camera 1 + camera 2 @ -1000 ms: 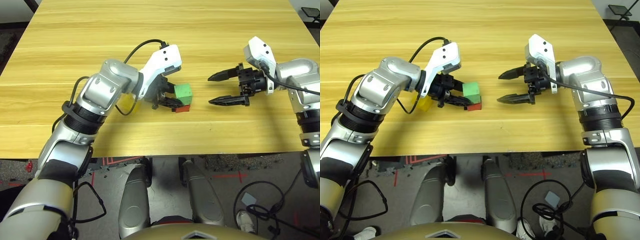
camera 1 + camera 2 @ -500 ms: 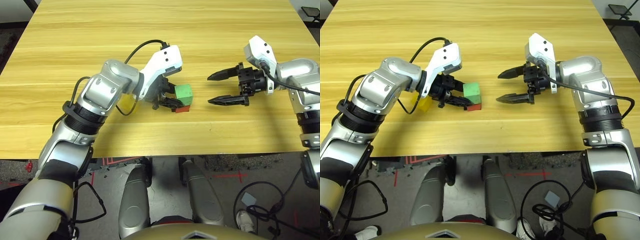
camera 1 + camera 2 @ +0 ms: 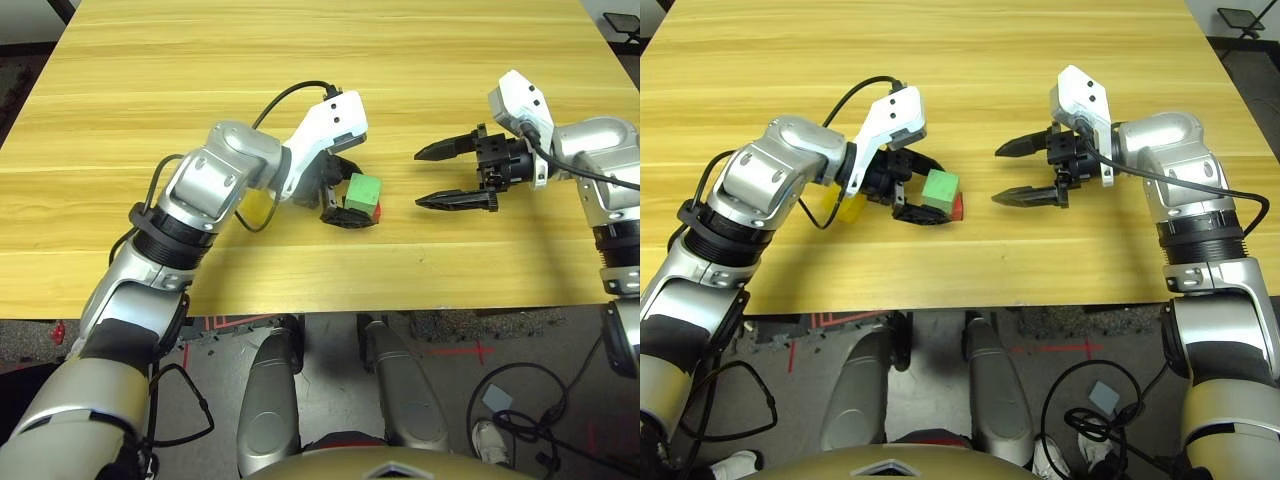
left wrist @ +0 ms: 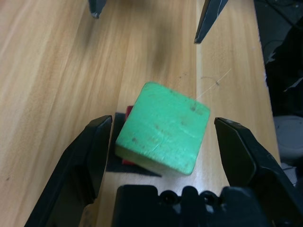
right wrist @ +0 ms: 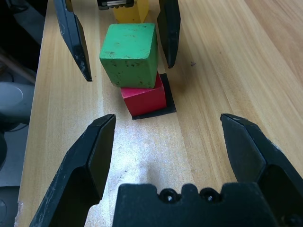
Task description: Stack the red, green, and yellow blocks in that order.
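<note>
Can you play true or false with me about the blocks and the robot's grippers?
1. The green block sits on the red block. True.
2. The left gripper is squeezing the green block. False: its fingers stand open on either side, not touching it.
3. The yellow block is on top of the stack. False: it is on the table to the left of the stack.
4. The right gripper is open and holds nothing. True.
5. The red block sits on a black patch. True.
</note>
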Robot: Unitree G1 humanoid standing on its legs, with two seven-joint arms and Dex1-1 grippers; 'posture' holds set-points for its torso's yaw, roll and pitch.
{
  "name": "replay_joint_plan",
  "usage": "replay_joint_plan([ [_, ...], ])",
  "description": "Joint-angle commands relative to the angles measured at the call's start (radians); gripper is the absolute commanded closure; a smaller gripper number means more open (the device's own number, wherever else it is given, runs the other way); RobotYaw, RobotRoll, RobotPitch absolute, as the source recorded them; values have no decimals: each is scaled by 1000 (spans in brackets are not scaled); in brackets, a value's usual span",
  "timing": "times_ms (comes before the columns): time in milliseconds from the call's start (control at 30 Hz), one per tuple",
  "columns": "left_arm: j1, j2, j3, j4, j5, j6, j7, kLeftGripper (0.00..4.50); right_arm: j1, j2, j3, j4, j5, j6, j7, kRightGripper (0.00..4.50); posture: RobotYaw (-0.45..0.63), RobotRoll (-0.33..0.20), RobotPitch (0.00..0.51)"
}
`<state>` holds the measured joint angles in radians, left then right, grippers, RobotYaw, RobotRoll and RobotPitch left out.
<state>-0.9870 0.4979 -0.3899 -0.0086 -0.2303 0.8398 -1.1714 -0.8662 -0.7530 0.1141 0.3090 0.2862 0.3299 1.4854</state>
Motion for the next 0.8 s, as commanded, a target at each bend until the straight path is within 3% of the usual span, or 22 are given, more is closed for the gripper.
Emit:
replay_joint_plan([
  [33,-11,0,21,-29,-27,11,2,11,3,-5,-8,-8,6,-4,3,0,-114,-63,314],
  [167,-2,58,72,-58,-65,3,-29,11,-5,-3,-7,-1,5,-7,5,0,-108,-70,307],
  [333,48,199,188,-125,-152,48,-75,11,-14,-8,-6,-4,6,-3,11,0,-108,-80,303],
  [500,129,308,333,-189,-148,133,70,11,-24,-11,-8,-2,9,-2,17,0,-83,-91,300],
  [633,256,294,470,-301,-166,247,243,11,-47,-2,-2,25,2,-15,21,0,-55,-98,296],
  [800,408,163,579,-541,-190,474,474,11,-109,17,18,104,-21,-67,47,0,-11,-107,289],
])
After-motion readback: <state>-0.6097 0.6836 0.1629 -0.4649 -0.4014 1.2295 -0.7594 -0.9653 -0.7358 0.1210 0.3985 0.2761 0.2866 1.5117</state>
